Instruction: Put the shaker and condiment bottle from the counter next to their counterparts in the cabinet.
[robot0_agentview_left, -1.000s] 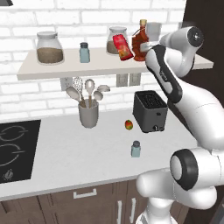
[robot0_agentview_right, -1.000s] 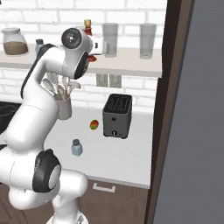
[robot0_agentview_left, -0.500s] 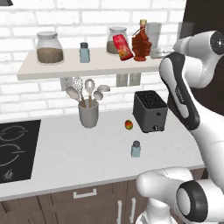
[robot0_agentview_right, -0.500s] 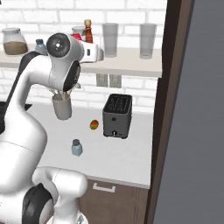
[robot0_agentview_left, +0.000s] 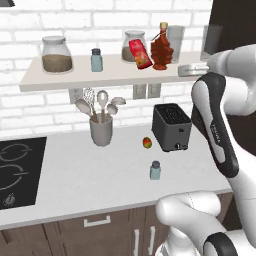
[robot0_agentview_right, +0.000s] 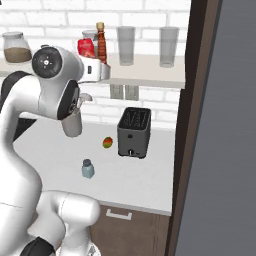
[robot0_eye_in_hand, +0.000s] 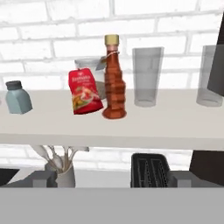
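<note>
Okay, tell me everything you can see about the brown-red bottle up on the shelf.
The tall brown-red glassy syrup bottle has a lobed, stepped body, a narrow neck and a tan-yellow cap. It stands upright on the pale beige shelf board, right beside the slim red labelled pouch, in front of a clear glass jar. Nothing grips it.

Arm raised, elbow bent, fingers (robot0_eye_in_hand: 112, 179) apart
</note>
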